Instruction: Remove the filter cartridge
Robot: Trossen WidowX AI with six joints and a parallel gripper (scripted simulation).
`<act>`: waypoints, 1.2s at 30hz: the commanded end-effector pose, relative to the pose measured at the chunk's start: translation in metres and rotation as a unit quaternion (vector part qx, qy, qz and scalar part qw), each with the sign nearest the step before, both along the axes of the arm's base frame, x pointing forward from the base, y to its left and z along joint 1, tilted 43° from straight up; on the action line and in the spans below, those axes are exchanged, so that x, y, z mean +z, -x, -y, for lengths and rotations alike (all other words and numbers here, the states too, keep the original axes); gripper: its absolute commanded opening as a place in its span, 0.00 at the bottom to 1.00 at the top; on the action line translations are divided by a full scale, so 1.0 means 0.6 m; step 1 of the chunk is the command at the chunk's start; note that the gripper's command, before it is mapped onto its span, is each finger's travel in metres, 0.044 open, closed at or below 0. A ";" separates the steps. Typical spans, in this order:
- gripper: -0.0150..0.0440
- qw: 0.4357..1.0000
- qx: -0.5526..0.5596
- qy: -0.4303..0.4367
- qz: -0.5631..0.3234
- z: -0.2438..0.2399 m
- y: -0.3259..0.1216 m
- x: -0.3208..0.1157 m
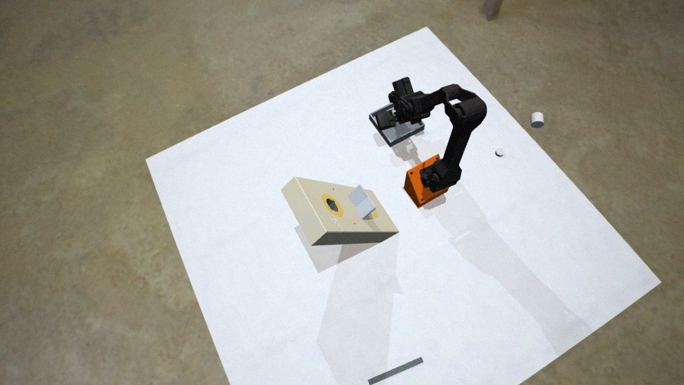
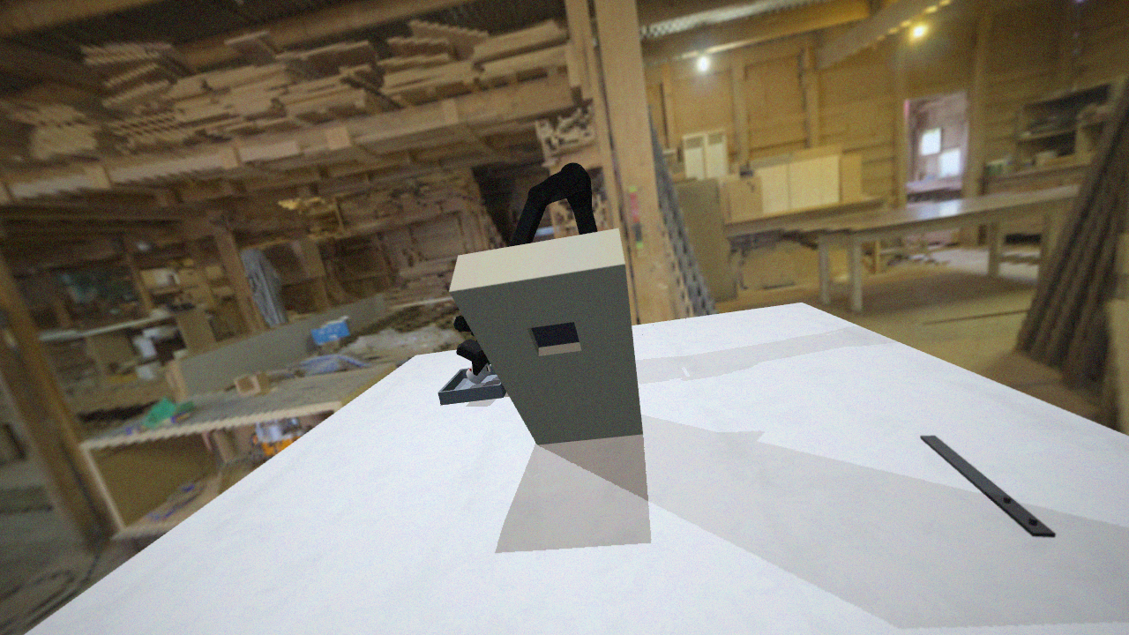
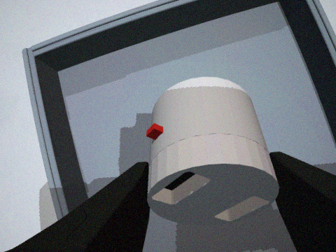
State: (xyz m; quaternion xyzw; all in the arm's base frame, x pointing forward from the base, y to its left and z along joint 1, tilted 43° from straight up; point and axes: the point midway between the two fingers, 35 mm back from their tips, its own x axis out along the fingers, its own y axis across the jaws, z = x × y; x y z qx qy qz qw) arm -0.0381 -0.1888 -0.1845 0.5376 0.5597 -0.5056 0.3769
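From the top view, the black arm (image 1: 454, 138) bent over the grey tray (image 1: 404, 133), which lay well apart from the cream panel (image 1: 310, 210) with its round, yellow-ringed hole (image 1: 332, 206); wide white table (image 1: 526, 268) lay around both.

In the exterior view, the panel's grey back (image 2: 576, 370) hid most of the arm; the tray's dark rim (image 2: 466, 392) showed beside it.

In the wrist view, the gripper (image 3: 212, 182) was clamped, half open, on the smooth pale cartridge (image 3: 206, 131), its slotted face toward the camera. A small red tab (image 3: 154, 131) stuck out of its side. The cartridge sat framed inside the tray's square walls (image 3: 52, 117); contact with the floor could not be told.
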 end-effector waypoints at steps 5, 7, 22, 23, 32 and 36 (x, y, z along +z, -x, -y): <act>0.83 1.000 0.000 0.001 0.000 0.002 0.000 0.000; 0.92 1.000 0.000 0.001 0.000 0.002 0.000 0.000; 1.00 1.000 0.003 0.000 -0.001 0.066 -0.005 0.069; 1.00 1.000 0.003 0.000 -0.001 0.066 -0.005 0.069; 1.00 1.000 0.003 0.000 -0.001 0.066 -0.005 0.069; 1.00 1.000 0.003 0.000 -0.001 0.066 -0.005 0.069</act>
